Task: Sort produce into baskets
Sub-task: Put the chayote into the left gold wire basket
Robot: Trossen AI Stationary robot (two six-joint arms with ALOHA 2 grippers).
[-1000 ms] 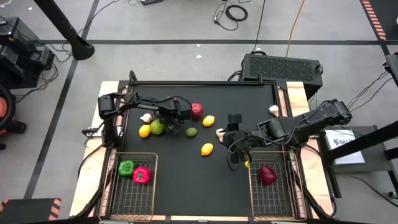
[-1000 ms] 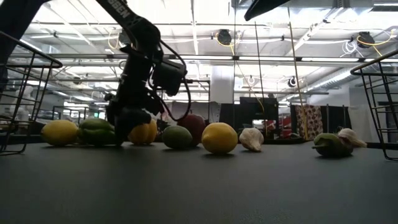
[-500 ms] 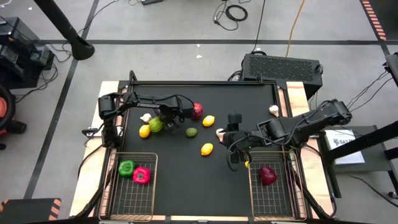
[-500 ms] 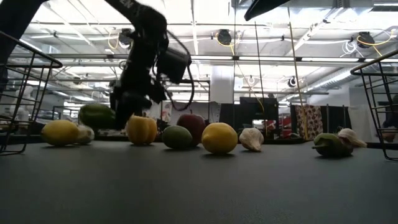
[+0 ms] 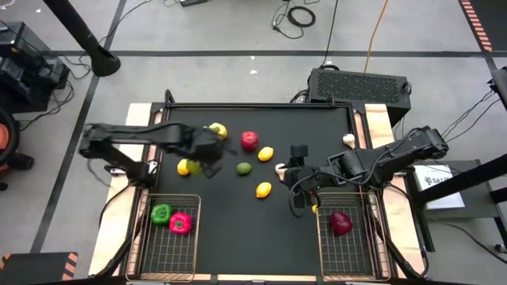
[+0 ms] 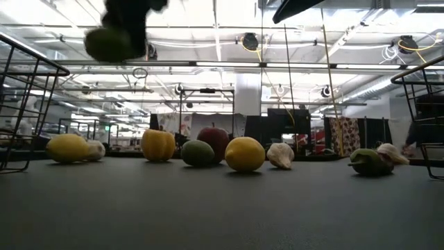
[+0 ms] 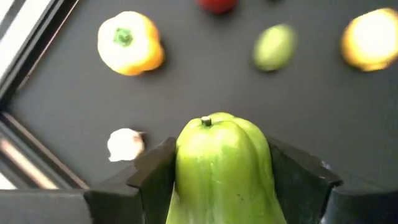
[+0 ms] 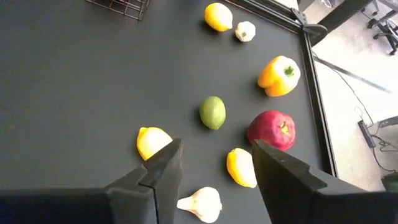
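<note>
L gripper (image 7: 224,186) was clamped on a green pepper (image 7: 222,171), lifted clear of the black table (image 5: 261,222), prob. for carrying to the L basket (image 5: 170,237). Yellow pepper (image 7: 130,42), garlic (image 7: 125,144) lay ahead. R gripper (image 8: 211,180) hung wide open, w/ lime (image 8: 212,112) ahead. Lab room seen behind.

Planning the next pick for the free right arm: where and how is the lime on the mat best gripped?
Grip the lime across its short middle, coming straight down from above. It is a small smooth oval lying alone on the black mat, with clear gaps to the red apple and the lemons, so the jaws should fit on both sides. The right gripper, already open, hangs nearby.
</note>
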